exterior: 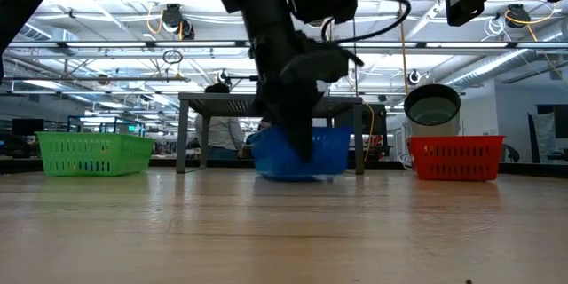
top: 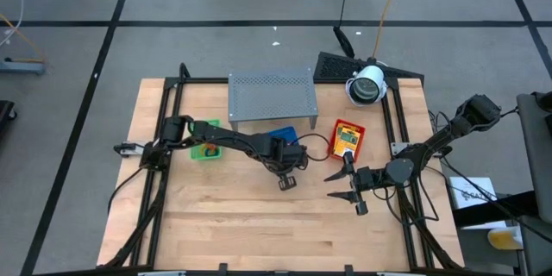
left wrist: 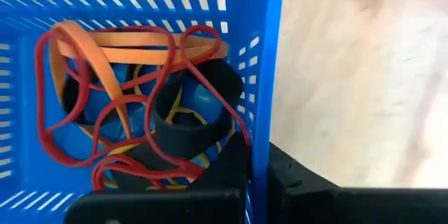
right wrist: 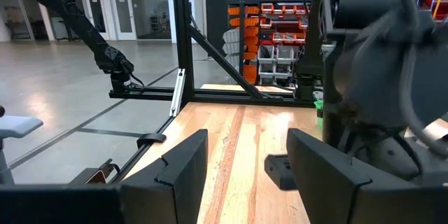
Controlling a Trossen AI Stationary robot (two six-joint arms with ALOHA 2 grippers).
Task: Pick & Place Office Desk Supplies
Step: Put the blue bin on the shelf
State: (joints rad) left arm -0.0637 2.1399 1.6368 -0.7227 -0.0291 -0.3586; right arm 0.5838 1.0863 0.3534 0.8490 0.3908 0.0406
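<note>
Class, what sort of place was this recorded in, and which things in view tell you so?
Probably a robotics lab in a large workshop hall: a wooden table inside a black frame carries two arms, an open ceiling with ducts and strip lights hangs overhead, and racks of orange parts bins stand behind.

no readable text, labels or numbers

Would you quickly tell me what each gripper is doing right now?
Left gripper: shut at the blue tray's wall; it holds the tray by that wall.
Right gripper: open, empty, above the table.
</note>
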